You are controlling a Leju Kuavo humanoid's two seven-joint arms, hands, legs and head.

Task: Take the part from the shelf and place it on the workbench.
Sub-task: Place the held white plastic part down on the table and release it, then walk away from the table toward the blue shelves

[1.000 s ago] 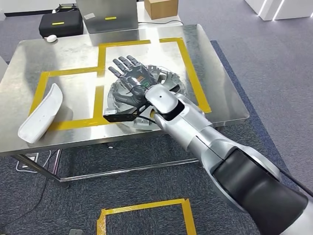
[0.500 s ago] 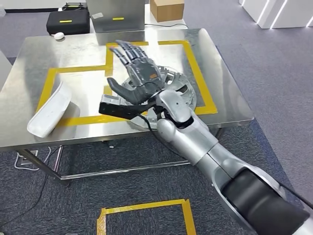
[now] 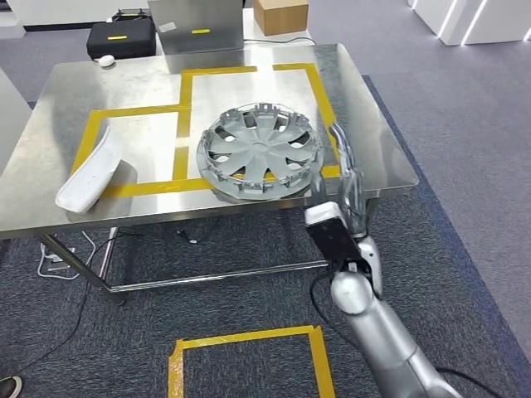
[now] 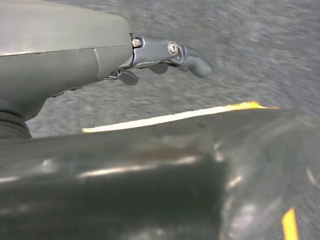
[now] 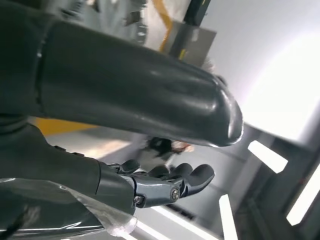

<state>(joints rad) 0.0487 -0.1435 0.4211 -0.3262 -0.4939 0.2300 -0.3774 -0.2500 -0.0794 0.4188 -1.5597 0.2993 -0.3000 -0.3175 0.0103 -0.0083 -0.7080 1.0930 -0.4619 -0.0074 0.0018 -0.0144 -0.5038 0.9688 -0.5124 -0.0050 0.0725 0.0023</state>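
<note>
Your part, a round silver hubcap (image 3: 261, 152) with spokes and a clipped rim, lay flat on the brushed-steel workbench (image 3: 56, 91), ahead and left of the right hand (image 3: 346, 195). That hand stood upright off the bench's near edge, fingers (image 5: 181, 182) straight and apart, holding nothing. The left hand (image 4: 166, 52) hung over grey carpet, fingers extended, empty; its wrist view was blurred.

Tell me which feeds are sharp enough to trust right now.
Head view is sharp: the silver spoked wheel cover on the steel workbench reads clearly, with mild glare. Left wrist view is smeared, its left hand over blurred floor. Right wrist view is blown out by bright light beyond the right hand.
</note>
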